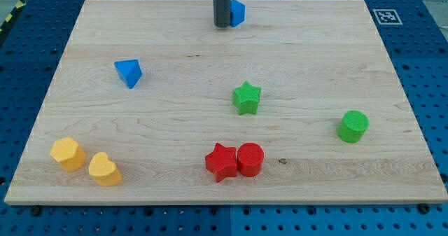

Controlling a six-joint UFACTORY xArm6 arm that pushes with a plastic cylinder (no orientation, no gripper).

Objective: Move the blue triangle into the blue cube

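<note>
Blue triangle (129, 73) sits on the bench (175, 124), left of centre, in the far half, clear of every other block. Blue cube (238, 12) is at the far edge, well right of the triangle; its left part is hidden behind the rod, only the right face shows. My tip (221, 26) is down just at the cube's left side; contact can't be told, the rod covers the gap. Rod's upper part is cut off by the frame top. Tool: plain rod, nothing to clench or release, holding nothing.

Green star (246, 97) mid-bench, right of centre. Green cylinder (353, 126) near the right edge. Red star (222, 162) and red cylinder (250, 159) touch, near edge, centre. Two yellow blocks near-left: yellow hexagon-like block (68, 154) and yellow heart-like block (104, 169), just beside each other; shapes hard to make out.
</note>
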